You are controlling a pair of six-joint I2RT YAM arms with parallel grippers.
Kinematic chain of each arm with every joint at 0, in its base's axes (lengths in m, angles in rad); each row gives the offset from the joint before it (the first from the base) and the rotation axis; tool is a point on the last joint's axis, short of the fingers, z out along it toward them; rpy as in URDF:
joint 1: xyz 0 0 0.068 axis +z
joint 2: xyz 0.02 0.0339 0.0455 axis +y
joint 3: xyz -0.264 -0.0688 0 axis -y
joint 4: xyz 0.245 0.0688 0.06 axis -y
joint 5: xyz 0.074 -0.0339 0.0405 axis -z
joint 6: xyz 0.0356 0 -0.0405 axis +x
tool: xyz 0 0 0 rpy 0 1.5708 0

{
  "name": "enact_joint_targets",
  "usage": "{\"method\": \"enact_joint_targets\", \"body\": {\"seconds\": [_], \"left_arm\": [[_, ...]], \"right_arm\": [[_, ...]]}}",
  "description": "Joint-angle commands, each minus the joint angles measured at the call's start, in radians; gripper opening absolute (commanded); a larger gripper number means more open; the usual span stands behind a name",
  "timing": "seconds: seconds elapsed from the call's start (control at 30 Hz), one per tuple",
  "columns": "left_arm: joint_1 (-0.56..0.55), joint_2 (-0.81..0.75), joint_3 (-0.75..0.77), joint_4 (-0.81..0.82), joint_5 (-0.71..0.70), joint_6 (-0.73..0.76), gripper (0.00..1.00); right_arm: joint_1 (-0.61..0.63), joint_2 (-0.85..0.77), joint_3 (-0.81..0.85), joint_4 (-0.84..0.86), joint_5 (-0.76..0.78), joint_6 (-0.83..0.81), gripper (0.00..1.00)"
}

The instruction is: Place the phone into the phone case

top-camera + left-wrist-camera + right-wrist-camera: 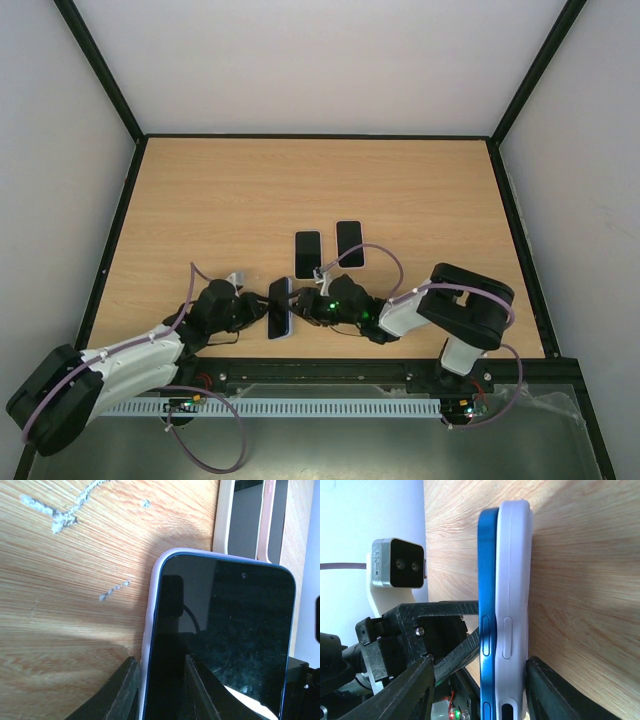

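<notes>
The blue phone [487, 580], its dark screen facing the left gripper, is held tilted against the pale lilac case [516, 570], low on the desk [400, 190] near the front edge. Its blue long edge stands proud of the case wall, not seated.

A light wooden table [400, 190] fills the view. Two spare dark-screened handsets with pale rims lie flat near the table's middle, side by side, one [307, 254] left of the other [349, 243]. A black frame [320, 135] borders the table, and white walls [330, 60] rise beyond it. Pale scuff marks [60, 517] fleck the table's wood.
</notes>
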Motion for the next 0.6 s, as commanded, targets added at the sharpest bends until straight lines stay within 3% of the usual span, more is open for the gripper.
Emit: {"method": "enact_joint_targets", "body": {"seconds": [0.0, 0.4, 0.57], "left_arm": [[-0.008, -0.013, -0.015, -0.065, 0.025, 0.021, 0.28], [-0.008, -0.055, -0.021, -0.088, 0.014, 0.019, 0.32], [-0.008, -0.050, -0.018, -0.100, 0.002, 0.041, 0.34]], "right_arm": [[0.016, 0.043, 0.030, 0.149, -0.059, 0.036, 0.49], [0.016, 0.070, 0.032, 0.112, -0.030, 0.014, 0.17], [0.016, 0.066, 0.043, 0.053, -0.007, -0.007, 0.12]]}}
